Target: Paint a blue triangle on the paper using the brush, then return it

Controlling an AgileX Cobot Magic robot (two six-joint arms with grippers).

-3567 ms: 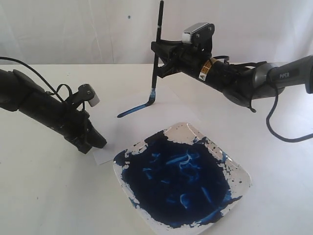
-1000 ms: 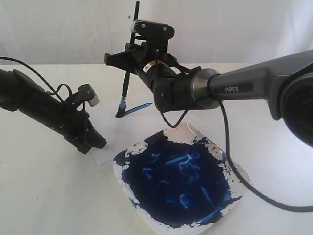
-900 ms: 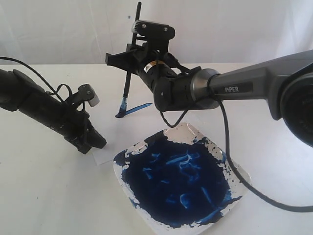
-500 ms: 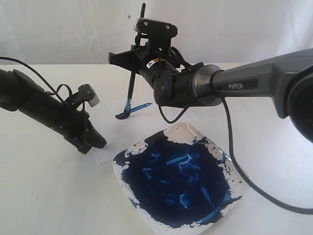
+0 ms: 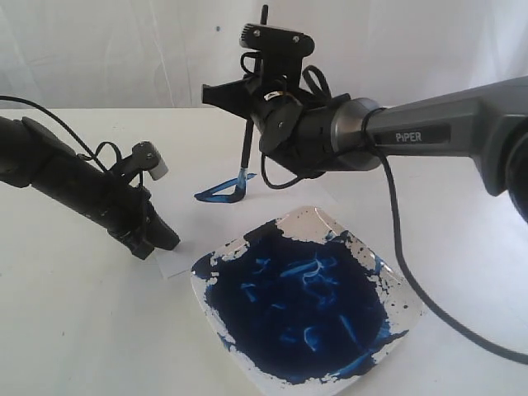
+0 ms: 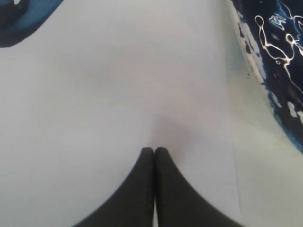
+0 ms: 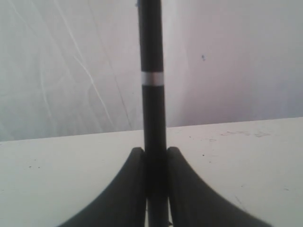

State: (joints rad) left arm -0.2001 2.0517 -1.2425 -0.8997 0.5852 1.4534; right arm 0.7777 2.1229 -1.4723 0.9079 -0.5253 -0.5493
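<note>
**White tabletop: brush tip at a blue outline**

White table [image 5: 66,330] against a pale backdrop. The right gripper [image 7: 155,158] clamps the brush [image 5: 247,153] by its black handle, nearly upright. The brush's blue tip is partway along the second side of the unfinished blue triangle [image 5: 217,195] on the paper [image 5: 183,223]. The left gripper [image 6: 154,150] is over the paper's edge, its jaws pressed together and empty. A paint-smeared plate [image 5: 406,290] sits just beside the paper.
</note>
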